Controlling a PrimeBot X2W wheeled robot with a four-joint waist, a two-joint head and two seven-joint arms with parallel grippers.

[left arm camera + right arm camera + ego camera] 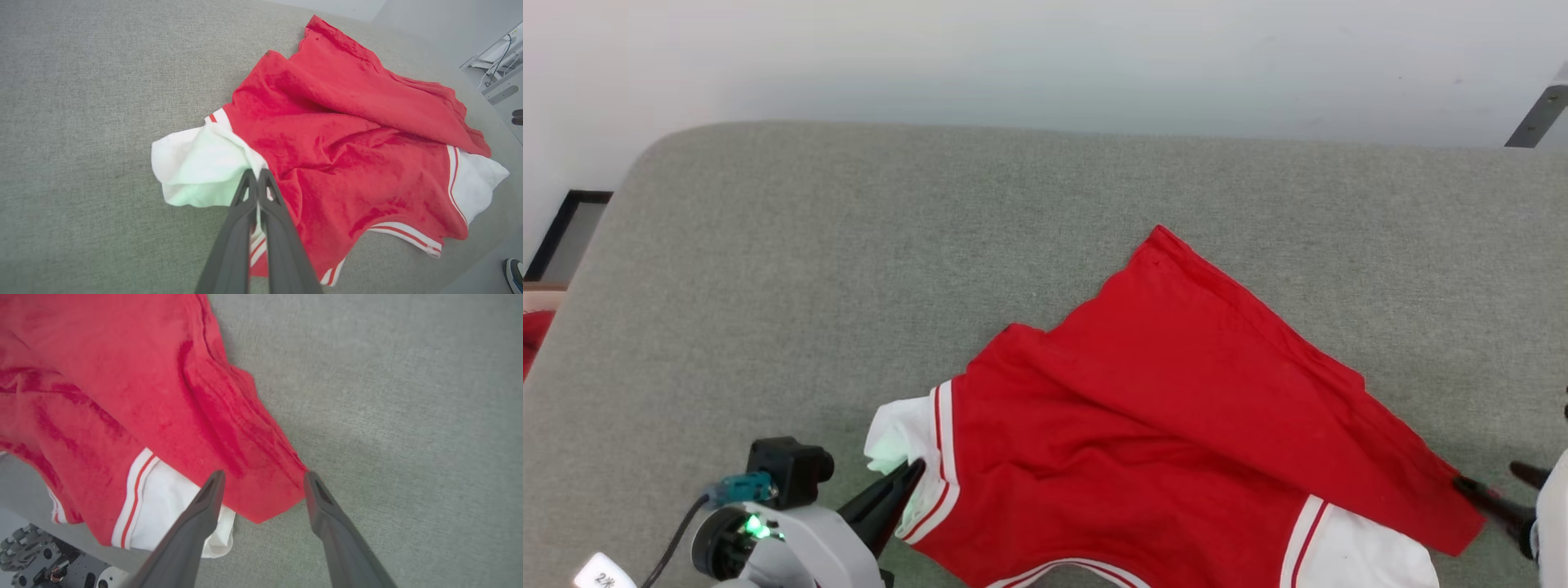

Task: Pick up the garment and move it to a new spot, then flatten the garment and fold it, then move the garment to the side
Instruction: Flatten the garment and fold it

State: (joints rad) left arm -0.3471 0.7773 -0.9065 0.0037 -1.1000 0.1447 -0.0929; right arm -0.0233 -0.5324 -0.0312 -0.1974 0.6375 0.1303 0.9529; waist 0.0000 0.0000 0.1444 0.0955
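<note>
A grey woven-fabric surface (768,245) spreads across most of the head view, its far left corner rounded. Behind it rises a plain pale wall (1045,57), lit softly and evenly, with a faint shadow just above the surface's far edge. At the left, beyond the surface, a dark frame (560,237) stands low against the wall. A grey metal bar (1535,114) slants in at the upper right. The left wrist view shows a white metal frame with cables (496,53) and pale floor (482,279) past the surface's edge.
</note>
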